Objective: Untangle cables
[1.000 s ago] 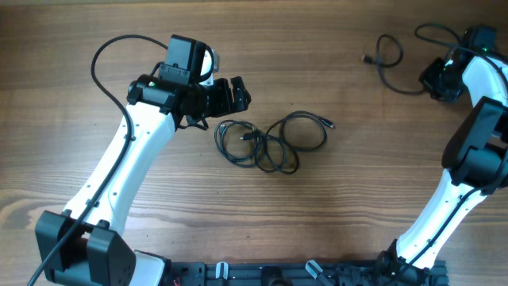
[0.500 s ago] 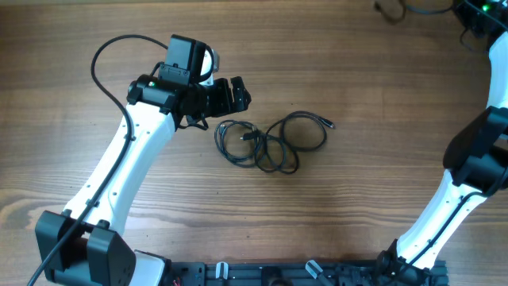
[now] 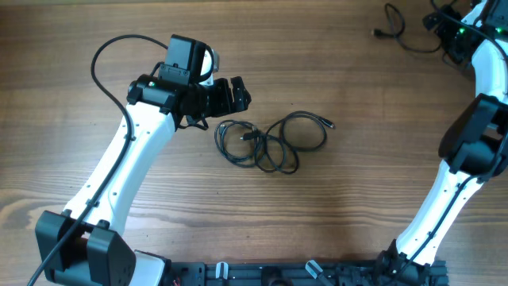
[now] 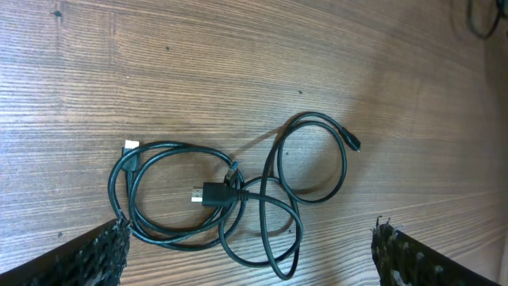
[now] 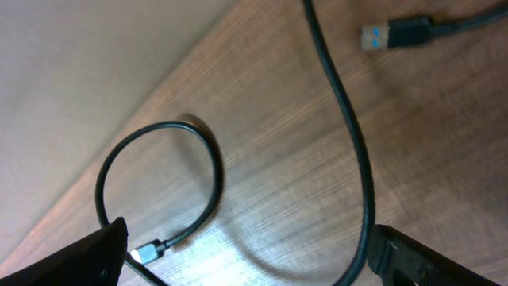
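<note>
While the tangle of cables (image 3: 270,141) lies flat on the wooden surface (image 3: 357,206), the left fingers (image 3: 236,94) hang just above and to the left of the tangle in the overhead view, apart from it. The left wrist view shows these fingers spread wide, one at each lower corner, with nothing held. The tangle consists of thin black loops. A doubled loop with a white-tipped connector (image 4: 131,145) overlaps a second loop that ends in a small plug (image 4: 353,143). The loops cross beside a black plug body (image 4: 208,193).

A separate cable (image 3: 397,28) lies well apart from the tangle, far to its upper right, near the surface edge. The right fingers (image 5: 87,254) are spread wide over this cable and grip nothing. Its blue-tongued plug (image 5: 397,33) rests on the surface, and its other end curls into a loop (image 5: 159,183).
</note>
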Action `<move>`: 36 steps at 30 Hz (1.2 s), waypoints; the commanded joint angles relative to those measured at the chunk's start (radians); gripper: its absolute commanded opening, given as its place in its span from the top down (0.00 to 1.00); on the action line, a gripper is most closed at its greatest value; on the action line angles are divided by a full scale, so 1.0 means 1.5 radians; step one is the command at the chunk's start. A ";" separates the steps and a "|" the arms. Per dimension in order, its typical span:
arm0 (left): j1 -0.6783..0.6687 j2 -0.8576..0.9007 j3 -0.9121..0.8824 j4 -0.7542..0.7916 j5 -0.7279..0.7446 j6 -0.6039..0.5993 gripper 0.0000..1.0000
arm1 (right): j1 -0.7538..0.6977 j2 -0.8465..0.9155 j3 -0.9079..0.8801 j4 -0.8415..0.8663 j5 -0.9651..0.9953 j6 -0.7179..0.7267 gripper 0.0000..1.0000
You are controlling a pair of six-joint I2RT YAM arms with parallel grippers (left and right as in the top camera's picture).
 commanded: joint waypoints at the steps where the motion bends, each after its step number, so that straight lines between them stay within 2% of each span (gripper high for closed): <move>1: -0.002 0.006 0.001 0.001 -0.006 0.013 0.00 | -0.027 -0.052 0.009 -0.021 -0.002 -0.007 0.01; 5: -0.002 0.006 0.001 0.001 -0.006 0.013 0.00 | -0.055 -0.154 0.009 -0.084 -0.078 -0.009 0.00; 8: -0.002 0.006 0.001 0.001 -0.006 0.013 0.00 | -0.058 -0.236 0.009 -0.194 -0.324 -0.009 0.00; 10: -0.002 0.006 0.001 0.001 -0.006 0.013 0.00 | -0.037 -0.261 0.009 -0.309 -0.413 -0.027 0.00; 13: -0.002 0.006 0.001 0.001 -0.006 0.013 0.00 | 0.034 -0.264 0.007 -0.485 -0.395 -0.169 0.00; 17: -0.002 0.006 0.001 0.001 -0.006 0.013 0.00 | 0.183 -0.264 0.006 -0.621 -0.189 -0.220 0.00; 20: -0.002 0.006 0.001 0.001 -0.006 0.013 0.00 | 0.290 -0.264 0.003 -0.646 -0.087 -0.218 0.00; 26: -0.001 0.006 0.001 0.010 -0.006 0.013 0.00 | 0.456 -0.263 -0.047 -0.633 -0.070 -0.216 0.00; 29: 0.064 0.006 0.001 -0.014 -0.006 -0.037 0.00 | 0.522 -0.263 -0.117 -0.587 -0.067 -0.195 0.00; 34: 0.210 0.006 0.001 -0.113 -0.009 -0.037 0.00 | 0.542 -0.262 -0.238 -0.487 -0.053 -0.149 0.01; 36: 0.238 0.006 0.001 -0.127 -0.011 -0.027 0.00 | 0.542 -0.260 -0.275 -0.466 -0.052 -0.149 0.06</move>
